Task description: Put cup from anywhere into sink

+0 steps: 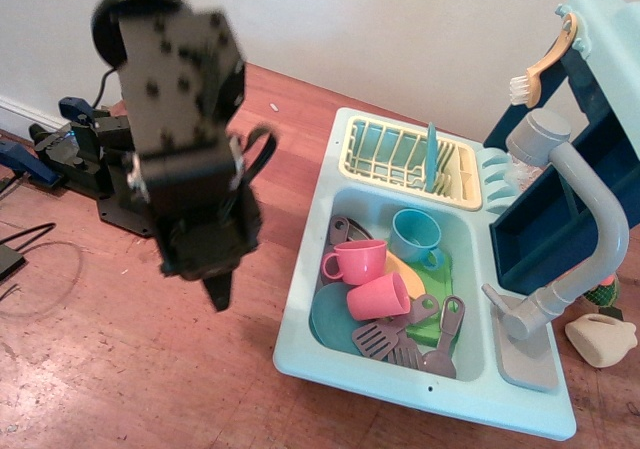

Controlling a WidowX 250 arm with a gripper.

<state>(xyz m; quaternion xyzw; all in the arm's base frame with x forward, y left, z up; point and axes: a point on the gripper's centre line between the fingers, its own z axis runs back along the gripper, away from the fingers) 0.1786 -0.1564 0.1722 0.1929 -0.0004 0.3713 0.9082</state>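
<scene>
Left of the sink, your gripper hung above the wooden tabletop, tip pointing down. Honestly I couldn't tell whether the jaws were clamped or apart; they blurred into one dark wedge.

Bigger problem: I couldn't find the cup anywhere. If it was pinched in there, the arm's bulk hid it, and nothing turquoise lay on the bare wood. The basin only showed the two pink cups and the duller blue mug, neither of which was your target.

For handling, I'd guess a small plastic toy cup like that was very light, stiff and slick. You'd probably want to pinch across the rim or wall, since a smooth wall could squirt out of a loose grip.
</scene>
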